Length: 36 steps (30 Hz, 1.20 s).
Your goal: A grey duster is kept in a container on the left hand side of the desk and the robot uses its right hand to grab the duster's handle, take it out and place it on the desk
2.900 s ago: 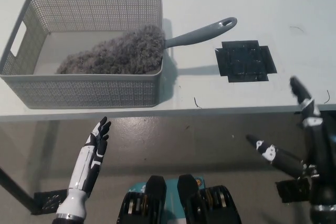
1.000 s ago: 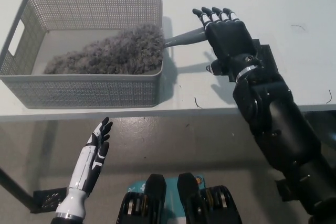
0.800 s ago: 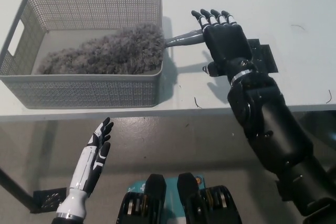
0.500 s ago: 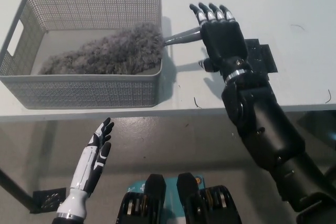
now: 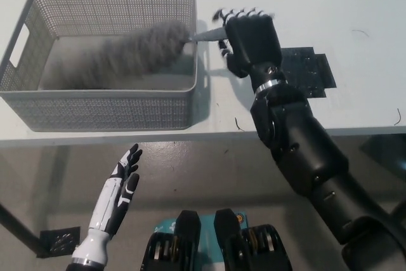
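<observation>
Two hands: one white left hand point(image 5: 119, 187), one black right hand point(image 5: 250, 39). One grey duster point(image 5: 120, 52), one mesh container point(image 5: 108, 106), one desk point(image 5: 355, 4), one black tape patch point(image 5: 306, 71) just beside the right fingers point(image 5: 244, 14).

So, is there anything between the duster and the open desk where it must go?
Only the basket's right wall: the duster head lies inside it, its handle over the rim in the right hand. Beyond lies only flat black tape. The left hand hangs below.

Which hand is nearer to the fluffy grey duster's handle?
Right. The black right hand grips the handle of the fluffy grey duster; the white left hand hangs open below the desk edge.
</observation>
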Tool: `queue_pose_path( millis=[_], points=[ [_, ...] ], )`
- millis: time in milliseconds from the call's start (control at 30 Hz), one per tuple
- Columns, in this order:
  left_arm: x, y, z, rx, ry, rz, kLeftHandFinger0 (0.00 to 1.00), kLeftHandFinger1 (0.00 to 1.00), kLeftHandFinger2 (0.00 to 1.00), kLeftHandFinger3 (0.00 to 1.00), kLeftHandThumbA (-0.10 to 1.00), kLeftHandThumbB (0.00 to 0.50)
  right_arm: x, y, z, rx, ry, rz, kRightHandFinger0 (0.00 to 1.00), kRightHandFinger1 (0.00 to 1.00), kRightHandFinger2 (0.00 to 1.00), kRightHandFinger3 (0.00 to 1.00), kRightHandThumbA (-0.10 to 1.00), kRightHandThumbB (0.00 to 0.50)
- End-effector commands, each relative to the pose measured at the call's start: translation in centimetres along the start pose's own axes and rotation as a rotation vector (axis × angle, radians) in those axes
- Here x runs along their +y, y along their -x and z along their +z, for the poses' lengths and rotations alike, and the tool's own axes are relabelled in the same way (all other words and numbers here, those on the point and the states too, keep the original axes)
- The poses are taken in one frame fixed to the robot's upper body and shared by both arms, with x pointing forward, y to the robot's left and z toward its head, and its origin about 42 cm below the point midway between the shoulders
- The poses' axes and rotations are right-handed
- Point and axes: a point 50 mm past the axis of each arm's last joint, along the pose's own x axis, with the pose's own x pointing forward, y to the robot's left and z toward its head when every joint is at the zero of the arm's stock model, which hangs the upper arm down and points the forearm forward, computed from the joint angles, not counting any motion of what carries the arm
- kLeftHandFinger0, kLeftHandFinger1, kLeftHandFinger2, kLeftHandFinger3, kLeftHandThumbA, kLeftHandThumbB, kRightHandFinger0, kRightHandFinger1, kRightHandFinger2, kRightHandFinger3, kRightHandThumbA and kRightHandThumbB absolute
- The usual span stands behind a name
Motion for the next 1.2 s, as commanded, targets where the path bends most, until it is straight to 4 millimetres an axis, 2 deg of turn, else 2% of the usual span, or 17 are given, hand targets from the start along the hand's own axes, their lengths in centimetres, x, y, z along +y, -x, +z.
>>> queue_pose_path(
  millis=[0, 33, 100, 233, 300, 400, 433, 467, 567, 700, 800, 833, 867, 900, 1033, 1167],
  points=[
    [0.6, -1.7, 1.9, -0.093, -0.041, -0.017, 1.0, 1.0, 1.0, 1.0, 1.0, 0.055, -6.8, -5.1, 4.7, -0.183, -0.139, -0.465, 0.0, 0.03, 0.43, 0.47, -0.1, 0.113],
    [0.6, -1.7, 1.9, -0.094, -0.038, -0.025, 1.0, 1.0, 1.0, 1.0, 1.0, 0.049, -6.4, -5.0, 4.3, -0.169, -0.145, -0.456, 0.0, 0.05, 0.47, 0.52, -0.1, 0.097],
    [0.6, -1.6, 1.9, -0.088, -0.033, -0.037, 1.0, 1.0, 1.0, 1.0, 1.0, 0.039, -5.8, -4.7, 3.9, -0.15, -0.145, -0.449, 0.0, 0.07, 0.5, 0.58, -0.1, 0.084],
    [0.7, -1.5, 1.8, -0.09, -0.04, -0.038, 1.0, 1.0, 1.0, 1.0, 1.0, 0.018, -5.1, -4.1, 2.7, -0.114, -0.167, -0.452, 0.0, 0.14, 0.56, 0.63, -0.1, 0.108],
    [0.7, -1.3, 1.6, -0.091, -0.051, -0.036, 1.0, 1.0, 1.0, 1.0, 1.0, 0.013, -4.7, -3.8, 2.3, -0.101, -0.197, -0.458, 0.0, 0.16, 0.57, 0.63, -0.1, 0.101],
    [0.7, -1.1, 1.5, -0.088, -0.049, -0.031, 1.0, 1.0, 1.0, 1.0, 1.0, 0.029, -4.7, -3.6, 1.9, -0.075, -0.332, -0.469, 0.0, 0.23, 0.64, 0.73, -0.1, 0.113],
    [0.7, -1.0, 1.4, -0.087, -0.049, -0.03, 1.0, 1.0, 1.0, 1.0, 1.0, 0.027, -4.7, -3.5, 1.8, -0.063, -0.37, -0.471, 0.0, 0.24, 0.64, 0.73, -0.1, 0.103],
    [0.6, -1.0, 1.4, -0.084, -0.051, -0.033, 1.0, 1.0, 1.0, 1.0, 1.0, 0.031, -5.0, -3.5, 1.6, -0.038, -0.448, -0.484, 0.0, 0.24, 0.64, 0.72, -0.1, 0.105],
    [0.6, -0.9, 1.4, -0.082, -0.056, -0.033, 1.0, 1.0, 1.0, 1.0, 1.0, 0.017, -5.5, -3.7, 1.2, -0.009, -0.535, -0.515, 0.0, 0.25, 0.66, 0.73, -0.1, 0.098],
    [0.6, -0.9, 1.4, -0.073, -0.061, -0.035, 1.0, 1.0, 1.0, 1.0, 1.0, 0.024, -6.6, -3.9, 1.0, -0.006, -0.61, -0.574, 0.0, 0.23, 0.63, 0.71, -0.1, 0.114],
    [0.6, -0.9, 1.4, -0.077, -0.069, -0.036, 1.0, 1.0, 1.0, 1.0, 1.0, 0.015, -8.2, -4.1, 0.8, -0.006, -0.645, -0.614, 0.0, 0.17, 0.6, 0.71, -0.1, 0.097],
    [0.6, -0.9, 1.3, -0.077, -0.069, -0.034, 1.0, 1.0, 1.0, 1.0, 1.0, 0.016, -9.0, -4.1, 0.7, -0.013, -0.664, -0.641, 0.0, 0.12, 0.57, 0.69, -0.1, 0.102],
    [0.5, -0.9, 1.3, -0.071, -0.067, -0.033, 1.0, 1.0, 1.0, 1.0, 1.0, 0.02, -9.6, -4.1, 0.7, -0.025, -0.686, -0.673, 0.0, 0.12, 0.57, 0.69, -0.1, 0.117],
    [0.5, -0.9, 1.3, -0.068, -0.069, -0.032, 1.0, 1.0, 1.0, 1.0, 1.0, 0.014, -10.2, -4.1, 0.6, -0.032, -0.695, -0.692, 0.0, 0.11, 0.56, 0.69, -0.1, 0.111],
    [0.7, -0.7, 1.3, -0.068, -0.077, -0.026, 1.0, 1.0, 1.0, 1.0, 1.0, 0.001, -11.8, -4.0, -0.3, -0.054, -0.702, -0.72, 0.0, 0.22, 0.67, 0.82, -0.1, 0.108],
    [1.1, -0.2, 1.1, -0.06, -0.079, -0.018, 1.0, 1.0, 1.0, 1.0, 1.0, 0.019, -12.1, -3.5, -1.8, -0.046, -0.665, -0.697, 0.0, 0.19, 0.62, 0.78, -0.1, 0.124]
  ],
)
